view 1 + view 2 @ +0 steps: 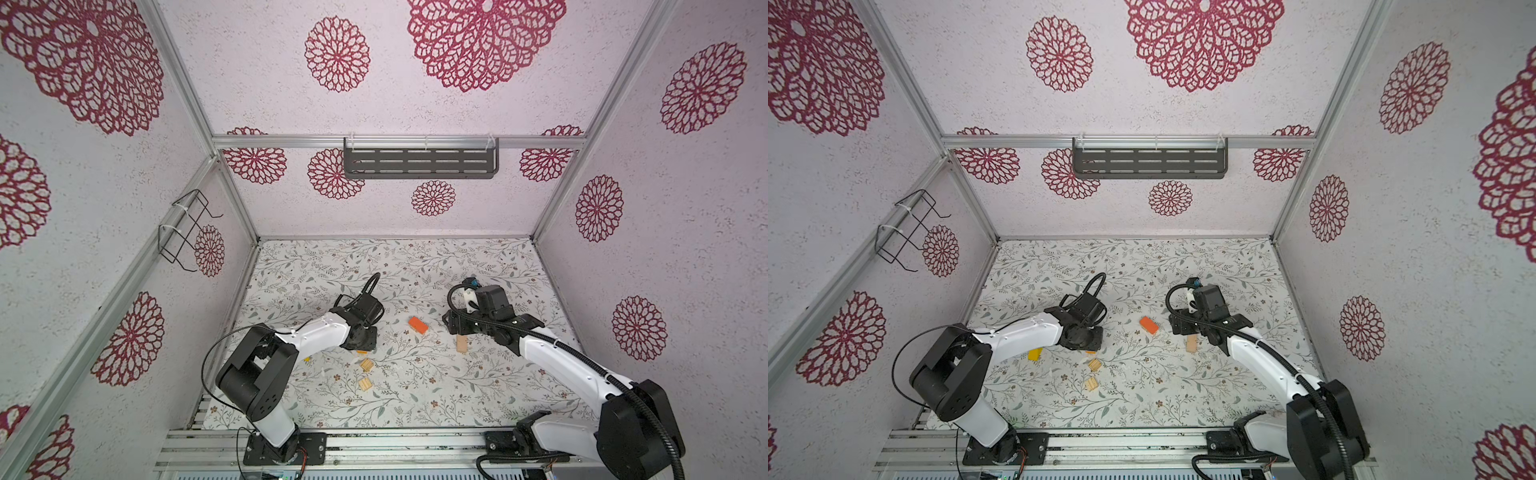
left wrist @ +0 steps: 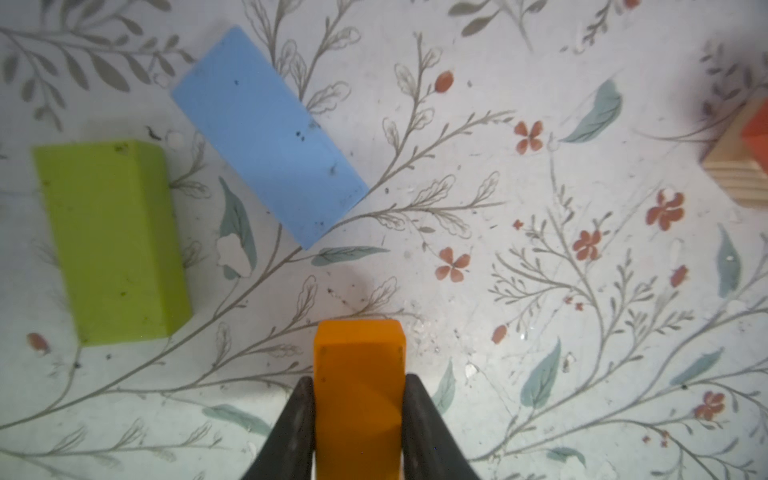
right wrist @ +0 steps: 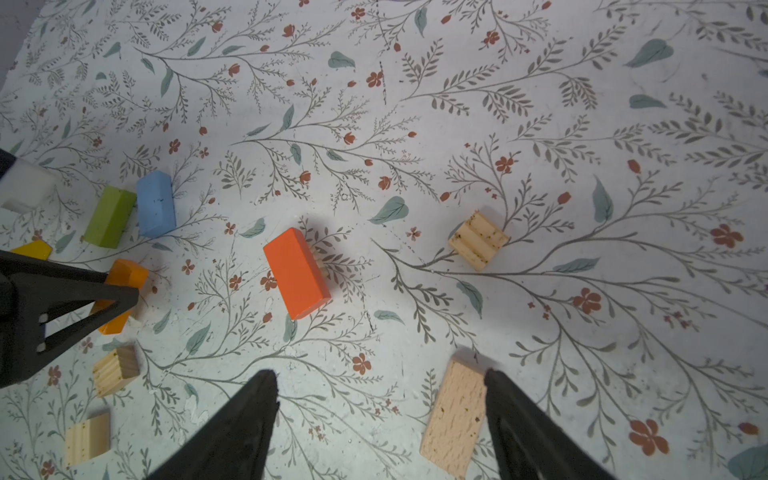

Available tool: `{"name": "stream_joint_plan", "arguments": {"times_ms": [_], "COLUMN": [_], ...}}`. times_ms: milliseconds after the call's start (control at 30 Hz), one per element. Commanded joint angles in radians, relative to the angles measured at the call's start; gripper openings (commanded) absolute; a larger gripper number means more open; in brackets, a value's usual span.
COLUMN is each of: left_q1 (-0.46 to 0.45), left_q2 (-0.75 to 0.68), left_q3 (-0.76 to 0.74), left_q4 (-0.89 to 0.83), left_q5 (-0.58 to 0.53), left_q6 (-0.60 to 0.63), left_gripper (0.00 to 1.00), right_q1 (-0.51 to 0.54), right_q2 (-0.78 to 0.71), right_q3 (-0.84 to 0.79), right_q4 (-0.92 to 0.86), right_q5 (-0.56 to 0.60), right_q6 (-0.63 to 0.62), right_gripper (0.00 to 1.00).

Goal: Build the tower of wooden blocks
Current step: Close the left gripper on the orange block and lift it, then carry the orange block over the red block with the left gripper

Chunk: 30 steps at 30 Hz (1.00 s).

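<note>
Wood blocks (image 3: 114, 370) lie scattered flat on the table (image 1: 415, 399), and the wood block tower (image 3: 297, 272) is barely begun. A red-orange block (image 1: 417, 325) near the middle seems to rest on a tan piece (image 2: 735, 174). Its long axis runs from far-left to near-right in both top views.

The step in hand looks like the pick-up of the next piece. The left gripper (image 2: 358, 380) has its fingers (image 2: 299, 415) clamped on the two long sides of an orange block (image 2: 359, 353). That block's long axis lies in line with the fingers, pointing away from the wrist. Whether it has left the table I cannot tell. A green block (image 2: 112, 241) and a skewed blue block (image 2: 268, 137) lie just beyond it, close together but apart.

The right gripper (image 3: 380, 374) hangs with its fingers wide apart over a long plain tan block (image 3: 455, 415). This block sits nearer one finger, lengthwise along their reach, and nothing is gripped.

The next move, I judge, calls for lifting the orange block, carrying it to the red-orange one, squaring its long axis to that top face, and setting it down flat and centred.
</note>
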<state>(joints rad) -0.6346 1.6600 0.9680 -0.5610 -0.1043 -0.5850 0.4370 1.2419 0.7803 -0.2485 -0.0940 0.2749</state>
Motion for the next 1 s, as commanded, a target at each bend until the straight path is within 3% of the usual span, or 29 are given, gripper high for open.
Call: {"name": "stream_joint_plan", "arguments": {"times_ms": [0, 100, 567, 967], "left_q1": [0.001, -0.012, -0.089, -0.135], "left_q2": [-0.054, -0.054, 0.116, 0.335], "left_q3": [0.067, 0.147, 0.581, 0.792], "left_q4": [-0.048, -0.103, -0.313, -0.344], "left_q5": [0.013, 0.02, 0.084, 0.153], "left_q6": [0.029, 0.049, 0.212, 0.386], "left_gripper": [0.29, 0.29, 0.28, 0.26], "right_q1": [-0.007, -0.026, -0.265, -0.322], "right_q2": [-0.027, -0.046, -0.139, -0.144], "right_q3": [0.018, -0.003, -0.129, -0.179], "right_q4": [0.037, 0.07, 0.208, 0.264], "right_q5": [-0.015, -0.04, -0.206, -0.262], "right_q6": [0.021, 0.049, 0.175, 0.174], "right_gripper": [0.86, 0.99, 0.99, 0.99]}}
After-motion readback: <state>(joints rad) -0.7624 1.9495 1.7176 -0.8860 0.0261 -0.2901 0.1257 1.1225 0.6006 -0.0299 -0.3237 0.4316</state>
